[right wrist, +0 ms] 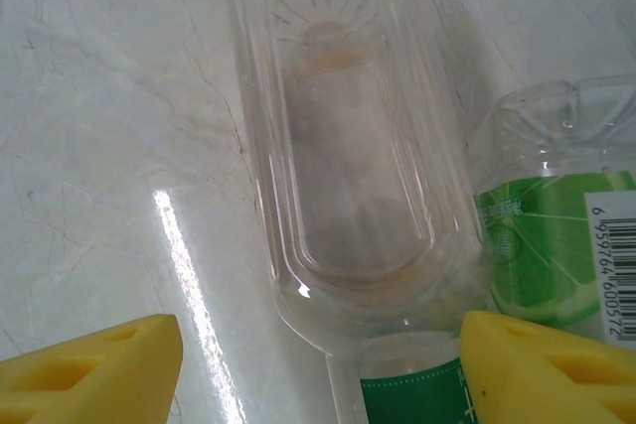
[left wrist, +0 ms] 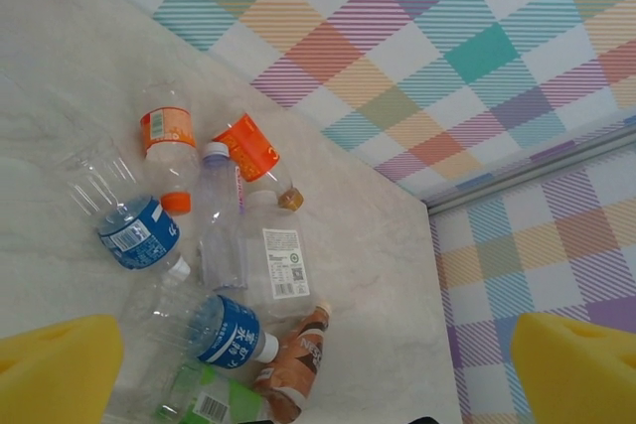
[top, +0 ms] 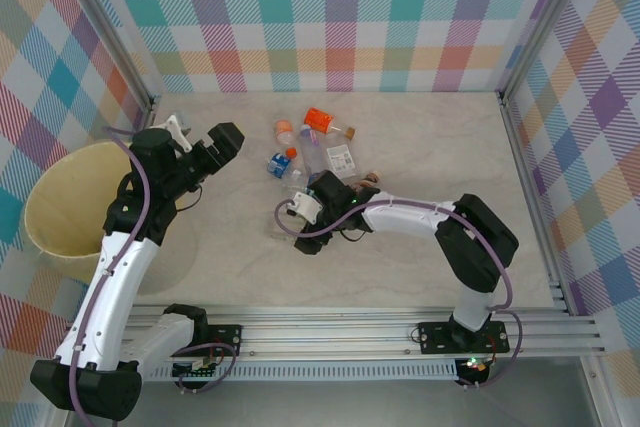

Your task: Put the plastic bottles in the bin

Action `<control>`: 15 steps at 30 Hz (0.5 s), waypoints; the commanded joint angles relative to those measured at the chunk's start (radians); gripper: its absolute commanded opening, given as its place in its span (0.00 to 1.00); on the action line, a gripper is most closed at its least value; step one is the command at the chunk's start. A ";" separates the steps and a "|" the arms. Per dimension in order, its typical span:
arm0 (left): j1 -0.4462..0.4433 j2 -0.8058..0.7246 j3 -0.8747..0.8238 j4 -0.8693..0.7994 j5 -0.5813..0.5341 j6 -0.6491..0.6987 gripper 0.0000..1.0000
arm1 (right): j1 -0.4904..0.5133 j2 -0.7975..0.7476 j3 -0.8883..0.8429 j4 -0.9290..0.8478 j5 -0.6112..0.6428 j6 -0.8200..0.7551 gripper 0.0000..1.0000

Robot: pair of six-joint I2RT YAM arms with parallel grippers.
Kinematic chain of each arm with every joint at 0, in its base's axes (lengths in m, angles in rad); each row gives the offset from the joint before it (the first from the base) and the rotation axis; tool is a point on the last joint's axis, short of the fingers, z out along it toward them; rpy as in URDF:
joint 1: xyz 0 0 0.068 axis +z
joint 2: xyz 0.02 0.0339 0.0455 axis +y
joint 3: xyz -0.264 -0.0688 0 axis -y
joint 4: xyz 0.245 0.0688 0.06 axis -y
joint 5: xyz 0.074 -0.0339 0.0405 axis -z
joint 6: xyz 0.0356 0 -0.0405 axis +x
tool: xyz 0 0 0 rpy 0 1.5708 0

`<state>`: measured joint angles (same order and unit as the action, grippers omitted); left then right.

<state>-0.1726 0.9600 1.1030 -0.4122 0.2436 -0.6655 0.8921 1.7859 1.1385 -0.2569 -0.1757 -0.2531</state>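
My right gripper (right wrist: 323, 369) straddles a clear bottle (right wrist: 348, 146), fingers apart, perhaps touching it; left gripper (left wrist: 318, 364) gapes wide.

plastic bottles (top: 312, 147) lying clustered, coloured labels, pale yellow bin (top: 70, 207) far left

Overhead and wrist views on bottles (top: 322, 120)

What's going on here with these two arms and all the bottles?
Two robot arms are clearing a pile of small plastic bottles into the large round pale yellow plastic bin. The right gripper is down at the pile, its fingers on either side of a flattened clear plastic bottle next to a green-labelled bottle, not clamped on it. The left gripper hangs open and empty between bin and pile.
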 commanded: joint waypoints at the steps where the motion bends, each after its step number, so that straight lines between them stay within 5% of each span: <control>1: -0.008 -0.015 0.001 0.005 -0.016 0.008 1.00 | 0.008 0.046 0.013 -0.067 -0.007 -0.051 0.73; 15: -0.010 0.033 0.002 0.003 -0.012 0.003 1.00 | 0.052 0.130 0.026 -0.092 0.107 -0.152 0.70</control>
<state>-0.1726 0.9928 1.1030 -0.4126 0.2417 -0.6659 0.9279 1.8965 1.1900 -0.2832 -0.0853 -0.3393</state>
